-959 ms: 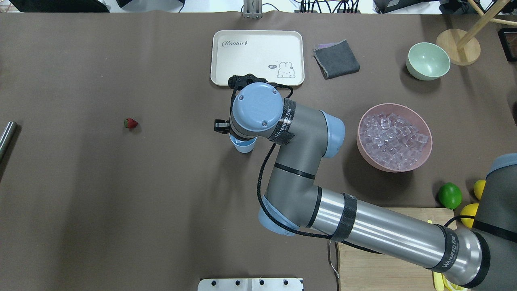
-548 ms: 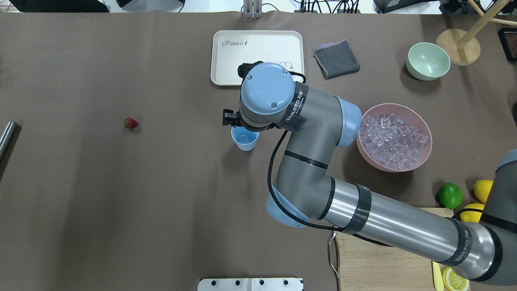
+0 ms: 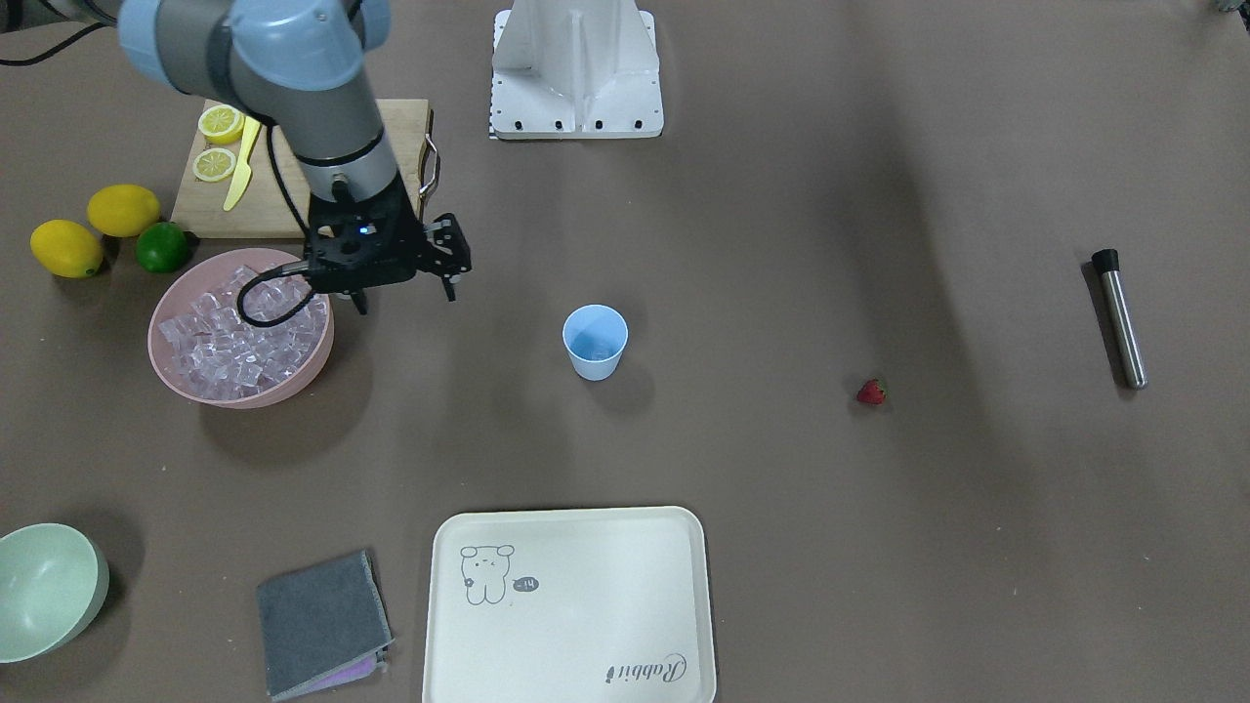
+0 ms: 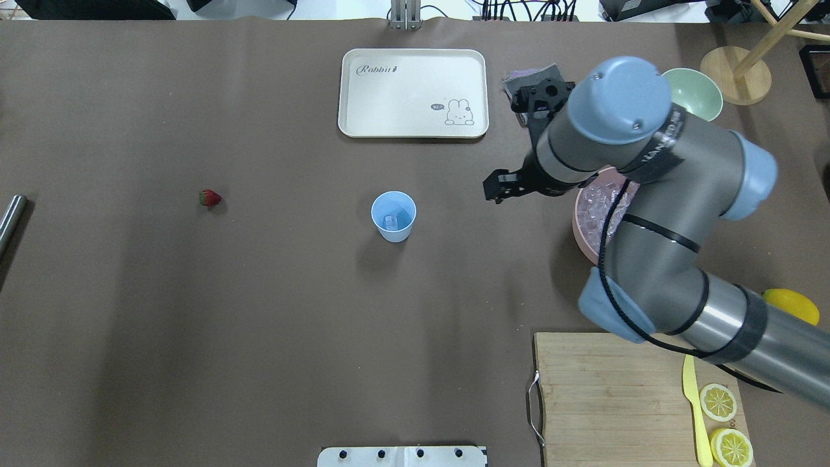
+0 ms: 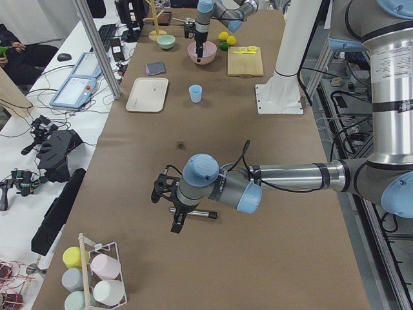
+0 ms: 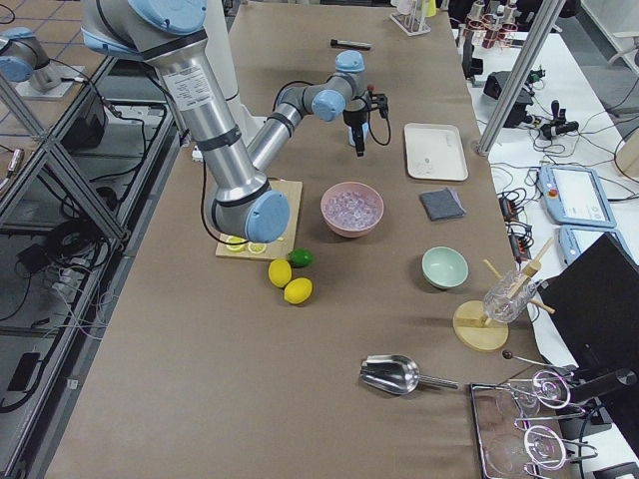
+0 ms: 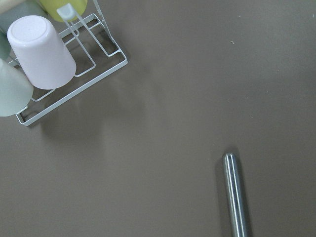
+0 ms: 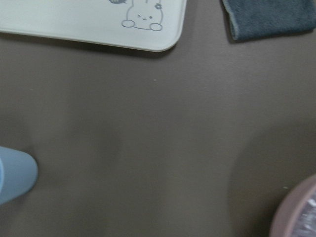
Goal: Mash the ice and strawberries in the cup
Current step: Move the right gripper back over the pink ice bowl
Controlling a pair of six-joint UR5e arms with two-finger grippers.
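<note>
Blue cup [image 4: 393,216] upright mid-table, one clear ice cube [image 4: 390,222] in its bottom. Strawberry [image 4: 209,198] lies on the mat [image 4: 194,324] well apart from cup, twd my left side. My R gripper [image 3: 407,296]: spread wide, nothing held, hovering by rim of pink bowl [image 3: 234,396] w/ more ice, apart from cup. L gripper [image 5: 174,216] hangs near steel rod [image 5: 193,214]. Seen from side cam only, so spread or closed, can't tell.

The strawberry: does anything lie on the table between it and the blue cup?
Nothing visible does. In the overhead view, only bare brown table covering lies between the strawberry and the cup.
</note>
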